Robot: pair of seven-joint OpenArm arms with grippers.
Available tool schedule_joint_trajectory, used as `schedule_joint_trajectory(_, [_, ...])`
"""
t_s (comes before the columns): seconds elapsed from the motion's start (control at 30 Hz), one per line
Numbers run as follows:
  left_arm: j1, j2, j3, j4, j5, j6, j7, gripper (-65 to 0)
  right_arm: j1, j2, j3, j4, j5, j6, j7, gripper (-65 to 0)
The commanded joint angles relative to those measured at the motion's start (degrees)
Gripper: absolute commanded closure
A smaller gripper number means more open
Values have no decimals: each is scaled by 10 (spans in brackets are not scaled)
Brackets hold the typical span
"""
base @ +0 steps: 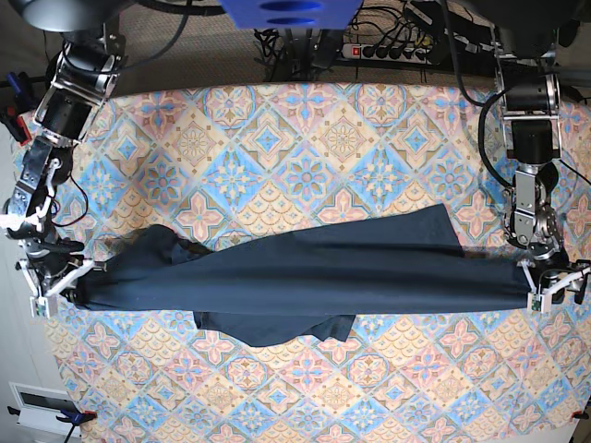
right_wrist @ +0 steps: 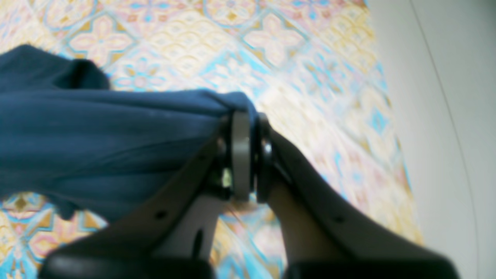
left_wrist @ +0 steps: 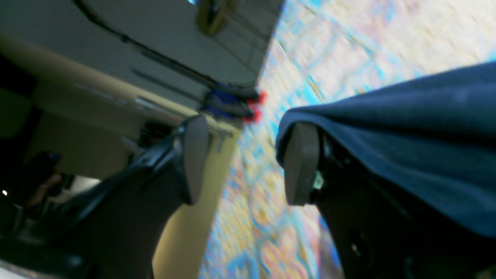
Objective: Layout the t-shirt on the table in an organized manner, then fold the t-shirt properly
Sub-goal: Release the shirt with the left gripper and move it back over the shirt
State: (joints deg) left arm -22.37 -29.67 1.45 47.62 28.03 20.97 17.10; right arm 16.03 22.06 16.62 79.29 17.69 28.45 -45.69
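Dark navy soft-fabric t-shirt (base: 305, 277) stretched long-axis side-to-side across the tile-patterned cloth surface (base: 305, 129), right claw (right_wrist: 248, 155) clamped on one end, left claw (left_wrist: 248, 159) spread wide, fabric draped over one finger at the opposite end.

Tile-patterned table (base: 305, 120), dark t-shirt (base: 305, 277) stretched lengthwise across it

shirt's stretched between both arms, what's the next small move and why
Probably re-close the left gripper on the shirt edge: its jaws stand apart, with the t-shirt draped over one finger only, while the right gripper is clamped on its end. The cloth is stretched out broadly between the grippers, its near edge held up off the table.
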Motion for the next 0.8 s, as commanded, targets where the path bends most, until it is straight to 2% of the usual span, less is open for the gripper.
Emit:
schedule_joint_trajectory(0.0, [-12,-9,-3,11,-1,17,-8,-307,17,11,-11,13,5,15,13,-8])
schedule_joint_trajectory(0.07, [-6,6,-4,11,-24,16,-5,-319,29,11,-37,12,5,45,13,-8])
schedule_joint_trajectory(0.1, [-1,8,-4,11,-38,16,10,-353,33,11,-47,12,5,49,13,-7])
schedule_joint_trajectory(0.2, [5,9,0,11,-94,11,56,-483,44,11,-59,6,3,49,13,-7])
schedule_joint_trajectory(0.3, [10,5,0,11,-151,-24,58,-548,60,11,-59,6,3,49,13,-7])
schedule_joint_trajectory(0.4, [13,0,-3,16,-211,-39,59,-548,71,11,-59,5,3,49,13,-7])
schedule_joint_trajectory(0.47, [33,-10,-1,62,-261,-43,76,-548,78,11,-59,4,3,48,13,-7])
schedule_joint_trajectory(0.6, [141,-25,-3,264,-359,-50,156,-548,78,11,-55,-31,-46,48,18,-7])
schedule_joint_trajectory(0.73, [238,-21,-1,445,-423,-50,229,-548,100,11,-37,-39,-82,48,18,-7])
schedule_joint_trajectory(0.77, [259,-10,-1,479,-430,-50,242,-548,100,11,-39,-39,-82,48,17,-7])
